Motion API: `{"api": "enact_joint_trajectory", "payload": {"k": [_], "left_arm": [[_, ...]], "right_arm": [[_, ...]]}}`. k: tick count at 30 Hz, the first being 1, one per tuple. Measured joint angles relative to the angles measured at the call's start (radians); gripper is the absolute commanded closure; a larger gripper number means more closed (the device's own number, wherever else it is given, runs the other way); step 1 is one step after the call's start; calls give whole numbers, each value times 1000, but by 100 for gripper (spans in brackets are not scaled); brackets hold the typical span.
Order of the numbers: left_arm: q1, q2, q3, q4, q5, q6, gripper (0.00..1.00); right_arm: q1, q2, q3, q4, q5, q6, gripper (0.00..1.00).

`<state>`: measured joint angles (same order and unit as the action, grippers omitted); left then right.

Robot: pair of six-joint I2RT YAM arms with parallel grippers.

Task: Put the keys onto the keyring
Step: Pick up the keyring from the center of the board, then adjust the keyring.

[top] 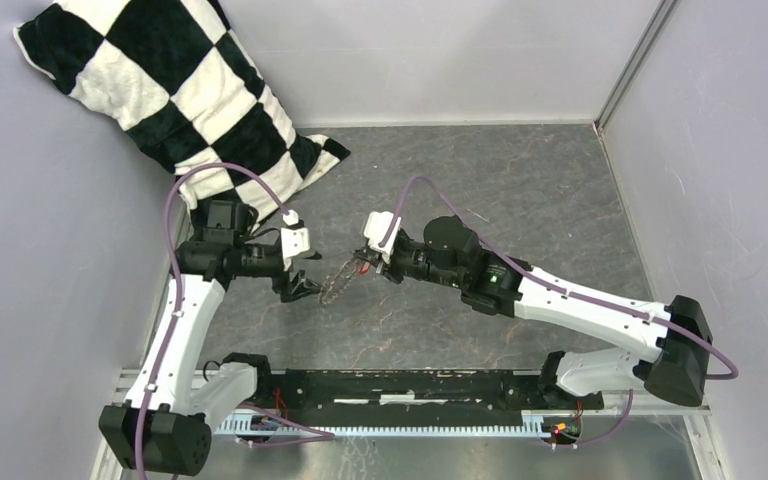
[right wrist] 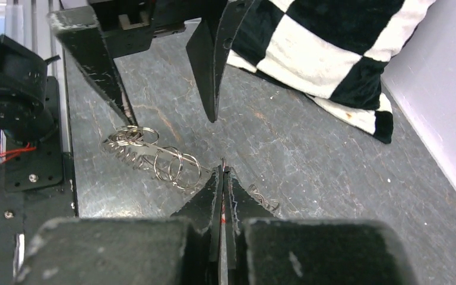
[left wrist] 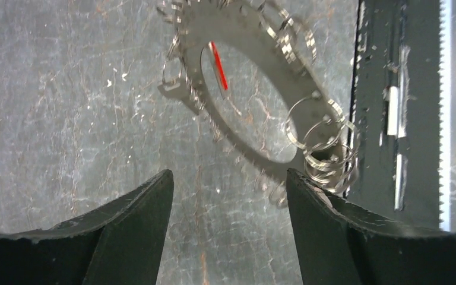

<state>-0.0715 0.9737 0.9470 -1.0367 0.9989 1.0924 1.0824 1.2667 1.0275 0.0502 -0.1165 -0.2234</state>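
Nearest the lens, found the black 2-finger right gripper pressed together on 1 edge of the keyring, a jagged circle of small silver metal rings, with a speck of red in the pinch. Appears held tilted well above the grey mottled desk, between the 2 grippers. Recorded the left gripper spread and empty, 1 finger against the far cluster of rings. Could not make out the tiny silver-grey key in any view; threading judged unconfirmed, verification and set-down outstanding. Noted the white left arm and right arm reaching inward from the near edge, wrists facing each other at mid-desk.
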Motion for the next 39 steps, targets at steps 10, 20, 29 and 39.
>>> {"api": "enact_joint_trajectory", "payload": {"k": [10,20,29,39], "left_arm": [[-20,6,233,-155,79,-77,0],[-69,18,245,-108,144,-263,0],[-196,-60,154,145,46,-700,0],[-261,-171,71,320,-217,-898,0]], "right_arm": [[37,14,51,-28,113,107,99],[113,43,69,-30,275,154,99],[201,99,128,-14,484,177,99],[260,154,156,23,653,200,100]]}}
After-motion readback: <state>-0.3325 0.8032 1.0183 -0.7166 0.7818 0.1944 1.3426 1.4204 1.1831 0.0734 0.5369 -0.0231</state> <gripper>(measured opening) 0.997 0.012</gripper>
